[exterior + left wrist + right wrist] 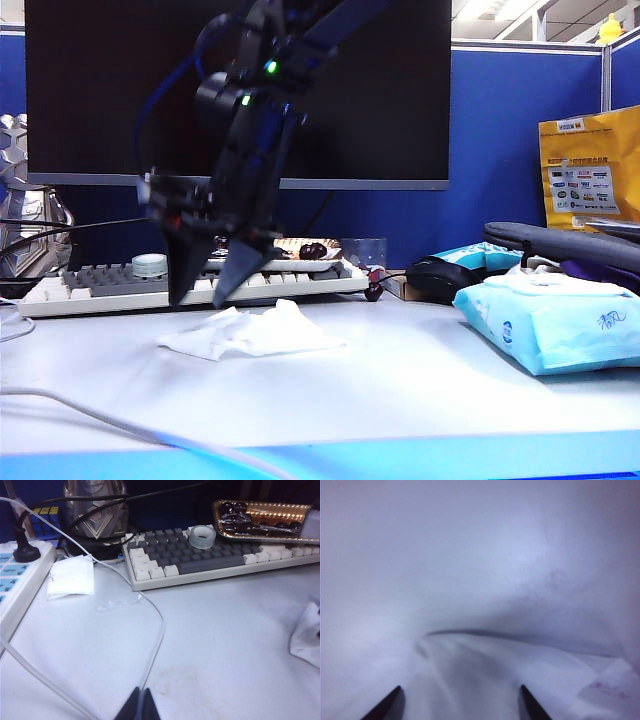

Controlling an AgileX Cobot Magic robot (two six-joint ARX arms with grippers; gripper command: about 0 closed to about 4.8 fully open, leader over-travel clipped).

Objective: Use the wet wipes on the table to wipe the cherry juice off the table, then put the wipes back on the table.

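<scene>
The right pincer (205, 292), jaws wide and empty, hangs just above the left end of the crumpled wet wipes (255, 332), which lie lengthwise left to right on the counter (400, 390) near the keyboard (110, 285). The left pincer (141, 706), shut, sits far left; a blue pack (555, 325) lies well right.

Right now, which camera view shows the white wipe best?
The exterior view: the whole crumpled wipe lies on the table. The left wrist view shows only its edge; the right wrist view shows it blurred and too near.
</scene>
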